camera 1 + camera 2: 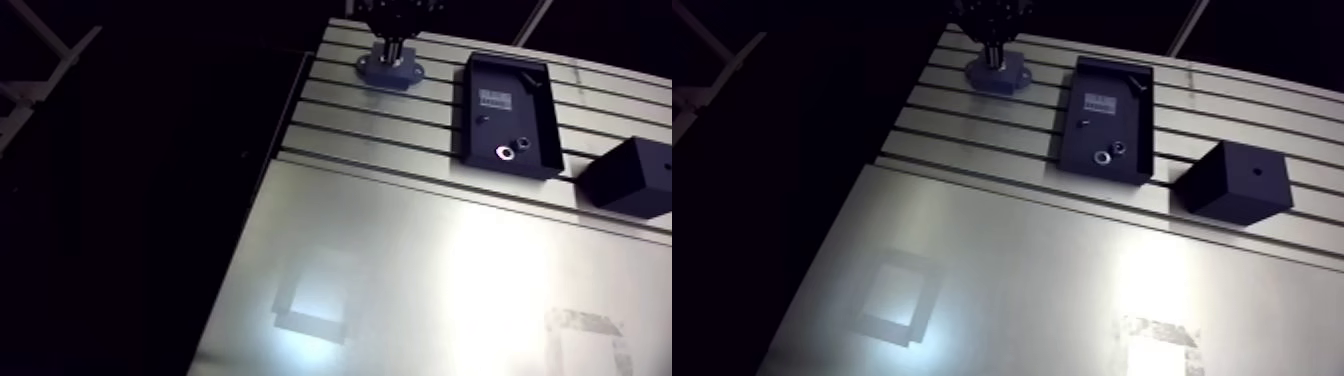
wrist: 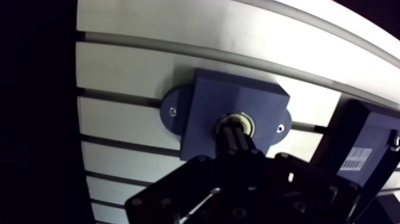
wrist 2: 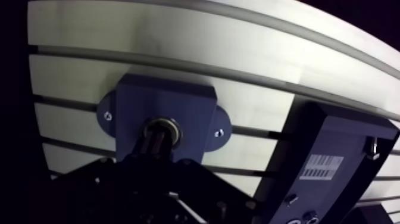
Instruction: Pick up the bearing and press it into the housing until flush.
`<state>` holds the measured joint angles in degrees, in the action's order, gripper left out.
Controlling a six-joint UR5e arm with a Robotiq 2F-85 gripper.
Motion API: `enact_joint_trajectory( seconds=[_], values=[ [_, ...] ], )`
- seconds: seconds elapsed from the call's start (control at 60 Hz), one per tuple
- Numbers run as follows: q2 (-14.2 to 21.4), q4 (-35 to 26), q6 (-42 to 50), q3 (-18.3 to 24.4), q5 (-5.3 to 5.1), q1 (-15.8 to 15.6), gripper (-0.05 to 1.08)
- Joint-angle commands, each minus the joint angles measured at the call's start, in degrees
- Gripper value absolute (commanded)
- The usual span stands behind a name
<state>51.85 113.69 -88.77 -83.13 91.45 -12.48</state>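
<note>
Slotted table (image 1: 420,260) is carrying the blue housing (image 2: 238,98), bearing (image 2: 246,120) sitting in its bore. Claw (image 2: 233,131) is closed up tight, touching the bearing. Black tray (image 1: 507,110) is lying just beside the housing.

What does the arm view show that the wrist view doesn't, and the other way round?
Only the arm view shows the whole black box beside the black tray. Only the wrist view shows the metal ring sitting in the hole of the blue block. Both show the block, the tray, the hand and the slotted table.
</note>
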Motion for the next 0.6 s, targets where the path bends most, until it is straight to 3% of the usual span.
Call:
enact_joint_trajectory(
  seconds=[0.017,0.6],
  values=[
    [-0.23,0.01,-0.13,-0.05,0.0,0.0,1.04],
    [1.7,-0.25,-0.29,0.99,0.09,0.09,1.03]
  ],
)
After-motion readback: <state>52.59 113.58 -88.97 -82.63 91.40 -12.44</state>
